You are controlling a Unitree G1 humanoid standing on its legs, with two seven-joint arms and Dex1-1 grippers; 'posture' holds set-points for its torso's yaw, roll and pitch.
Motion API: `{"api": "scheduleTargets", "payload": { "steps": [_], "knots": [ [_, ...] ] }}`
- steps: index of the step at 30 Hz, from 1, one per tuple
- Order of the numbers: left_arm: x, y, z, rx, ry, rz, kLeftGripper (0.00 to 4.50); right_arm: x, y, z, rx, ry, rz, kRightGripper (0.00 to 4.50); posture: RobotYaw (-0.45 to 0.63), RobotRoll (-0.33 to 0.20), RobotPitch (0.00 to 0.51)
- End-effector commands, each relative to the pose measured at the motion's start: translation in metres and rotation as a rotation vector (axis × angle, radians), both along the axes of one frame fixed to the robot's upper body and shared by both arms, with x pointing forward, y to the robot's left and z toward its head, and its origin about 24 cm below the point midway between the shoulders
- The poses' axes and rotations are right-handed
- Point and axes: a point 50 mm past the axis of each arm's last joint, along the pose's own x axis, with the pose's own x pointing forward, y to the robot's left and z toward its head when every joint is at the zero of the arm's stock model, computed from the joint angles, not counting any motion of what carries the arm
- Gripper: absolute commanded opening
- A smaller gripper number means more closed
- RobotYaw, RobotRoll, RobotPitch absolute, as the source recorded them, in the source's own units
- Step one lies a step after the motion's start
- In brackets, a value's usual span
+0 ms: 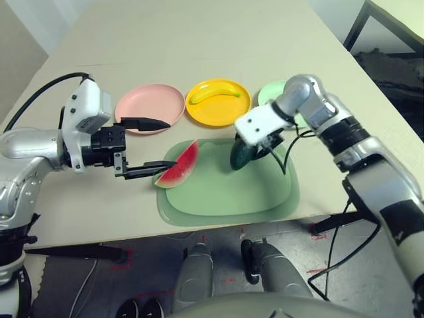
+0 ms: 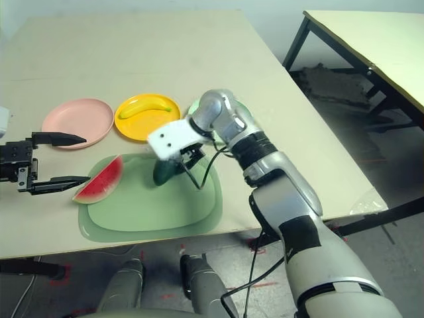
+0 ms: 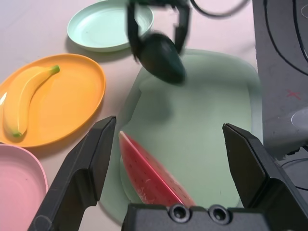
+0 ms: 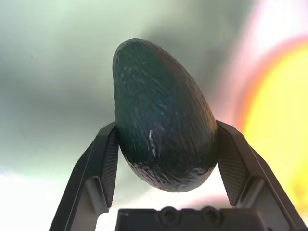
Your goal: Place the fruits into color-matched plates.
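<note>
Right gripper (image 4: 167, 144) has the avocado (image 4: 163, 115) pinched between its two fingers, up above the pale green mat (image 1: 225, 192), and that looks like a lift on its way to the mint green plate (image 3: 110, 25)! Over on the other side, the left gripper (image 3: 169, 127) is spread wide, the watermelon wedge (image 1: 180, 167) lying by its fingertips at the mat's edge, nothing gripped there. The banana (image 1: 215, 95) sits on the yellow plate (image 1: 218, 119), matched already, and the pink plate (image 1: 151, 106) waits bare beside it.

Now, the danger! That avocado is bumpy but rounded, held around its fatter end, so a loose squeeze or a sudden swing could let it slip out. Release it too high or off-centre and it may well roll off the shallow plate onto the table (image 1: 199, 59). And the watermelon: should the left gripper close off-line, a finger could nudge the wedge away or tip it instead of catching it.
</note>
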Motion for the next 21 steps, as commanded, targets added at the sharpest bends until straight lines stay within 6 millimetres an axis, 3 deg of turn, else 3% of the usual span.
{"api": "scheduleTargets", "payload": {
  "steps": [1, 4, 9, 14, 18, 21],
  "knots": [
    [0.0, -0.001, 0.0, -0.005, -0.005, -0.006, 4.5, 0.018, -0.026, 0.02, 0.032, -0.103, -0.194, 3.22, 0.09, 0.0, 0.153],
    [0.002, -0.001, 0.0, -0.004, -0.004, -0.003, 4.5, 0.032, -0.05, 0.018, 0.011, -0.183, -0.373, 3.22, 0.07, 0.0, 0.153],
    [0.003, -0.001, 0.0, 0.006, -0.005, -0.002, 4.5, 0.045, -0.076, -0.004, 0.003, -0.291, -0.589, 3.22, 0.07, 0.0, 0.154],
    [0.002, 0.001, 0.001, 0.016, -0.003, 0.007, 4.5, 0.048, -0.085, -0.027, 0.001, -0.328, -0.684, 3.21, 0.09, 0.0, 0.159],
    [-0.001, 0.002, 0.002, 0.021, -0.001, 0.015, 4.5, 0.049, -0.088, -0.033, 0.001, -0.345, -0.701, 3.21, 0.09, 0.0, 0.159],
    [-0.001, 0.002, 0.002, 0.023, -0.002, 0.017, 4.5, 0.048, -0.087, -0.034, -0.01, -0.353, -0.689, 4.2, 0.09, 0.0, 0.16]
  ]
}}
